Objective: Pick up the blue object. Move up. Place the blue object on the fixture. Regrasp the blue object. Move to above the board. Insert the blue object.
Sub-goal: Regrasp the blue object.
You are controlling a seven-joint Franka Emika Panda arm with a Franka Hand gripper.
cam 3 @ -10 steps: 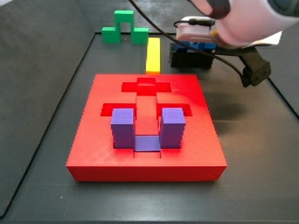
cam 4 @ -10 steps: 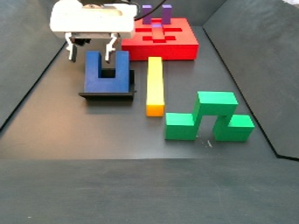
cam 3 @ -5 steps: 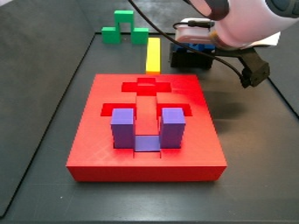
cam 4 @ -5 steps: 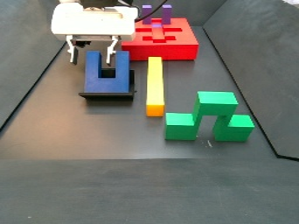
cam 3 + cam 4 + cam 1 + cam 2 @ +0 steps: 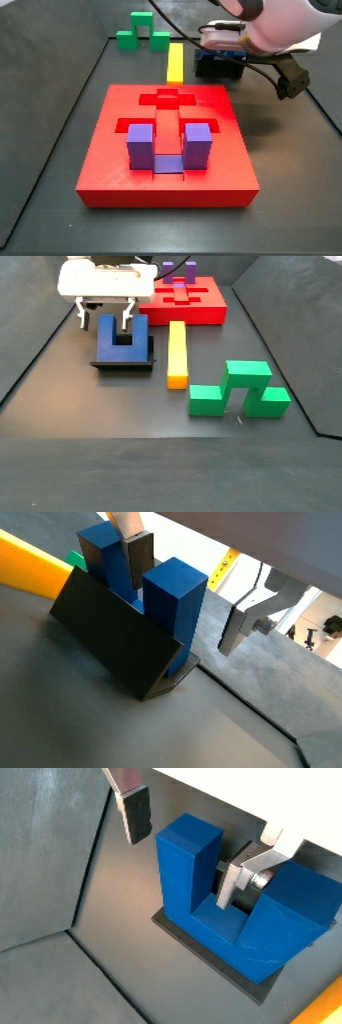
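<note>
Sitting on the fixture, the blue object is right under my end effector; my fingers are spread wide around one prong, holding nothing.

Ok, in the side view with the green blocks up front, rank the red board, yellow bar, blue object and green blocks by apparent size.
1. Green blocks, though nearest the camera.
2. Red board, farthest away, so likely bigger in reality.
3. Blue object and yellow bar: in that order.
The gripper straddles one prong.

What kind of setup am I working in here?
Likely a lab test bench for block insertion: a dark walled tabletop, a red board with shaped recesses, a fixture holding the blue object, and the hand open around one prong.
</note>
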